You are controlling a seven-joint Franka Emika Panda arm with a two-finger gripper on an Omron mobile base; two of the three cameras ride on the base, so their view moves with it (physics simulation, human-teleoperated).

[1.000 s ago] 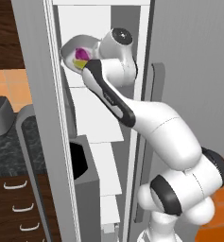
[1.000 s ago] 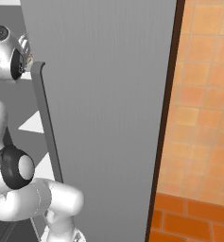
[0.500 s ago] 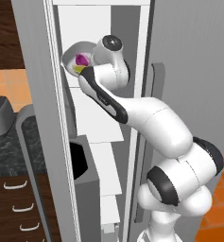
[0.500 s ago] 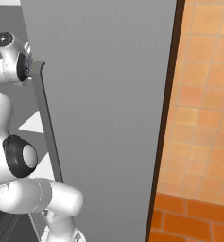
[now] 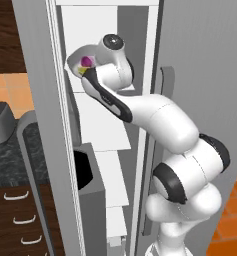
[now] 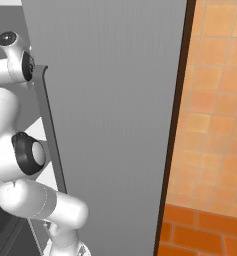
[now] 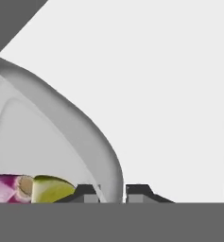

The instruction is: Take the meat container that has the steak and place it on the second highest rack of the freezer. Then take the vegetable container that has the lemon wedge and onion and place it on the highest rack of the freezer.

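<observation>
The vegetable container (image 5: pixel 76 61), a pale bowl-like tub, sits high inside the open freezer (image 5: pixel 35 100), at the level of the highest rack (image 5: pixel 121 90). In it lie the purple onion (image 5: pixel 86 61) and the yellow-green lemon wedge (image 5: pixel 82 71). The hand view shows the onion (image 7: pixel 7 189) and lemon wedge (image 7: pixel 52 190) from close up. My gripper (image 7: pixel 112 191) straddles the container's rim (image 7: pixel 85 127), one dark fingertip (image 7: pixel 87 191) inside and one outside, close against it. The meat container with the steak is out of view.
Further white shelves (image 5: pixel 107 165) step down below the container. The freezer's grey door (image 6: pixel 115 100) with its long bar handle (image 6: pixel 50 135) stands to the right of my arm. A dark counter with drawers (image 5: pixel 15 200) lies to the left, an orange tiled floor (image 6: pixel 215 150) to the right.
My hand and wrist have shifted a little left, further into the freezer, carrying the vegetable container. The forearm has stretched out behind it.
</observation>
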